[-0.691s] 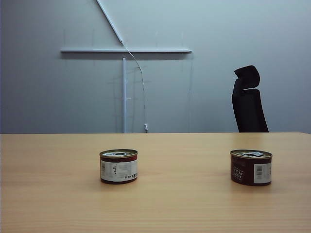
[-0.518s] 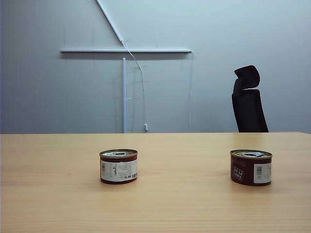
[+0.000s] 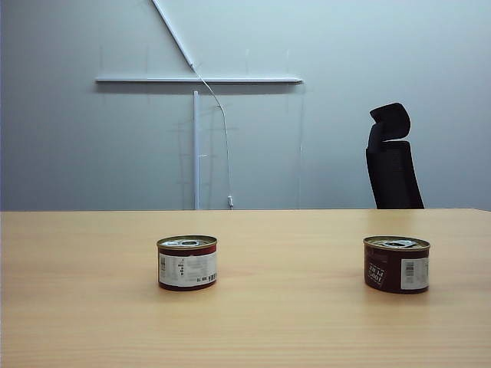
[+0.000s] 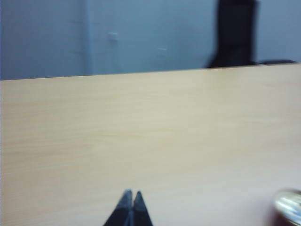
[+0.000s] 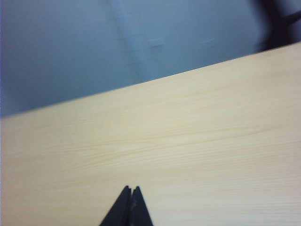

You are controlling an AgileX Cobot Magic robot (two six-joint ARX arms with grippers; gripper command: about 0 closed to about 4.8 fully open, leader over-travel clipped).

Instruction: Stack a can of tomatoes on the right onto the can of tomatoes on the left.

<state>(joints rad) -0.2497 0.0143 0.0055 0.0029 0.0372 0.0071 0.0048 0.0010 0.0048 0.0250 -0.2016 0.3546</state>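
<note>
No wording can be made out with certainty. The short round tin with a white paper label (image 3: pixel 187 263), left of centre in the exterior view, carries fine print and a barcode strip, too small to read. The short round dark-brown tin (image 3: pixel 397 264) at lower right shows pale lettering, illegible, beside a white barcode patch.

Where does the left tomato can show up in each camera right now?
Exterior view: the left can stands upright on the table, left of centre, apart from the right can; neither arm is in frame.
Left wrist view: a blurred metallic rim at the frame's edge, beside the shut left gripper; which can it is, I cannot tell.
Right wrist view: not in it; only the shut right gripper over bare wood.
Shared landmark: the black chair.
</note>
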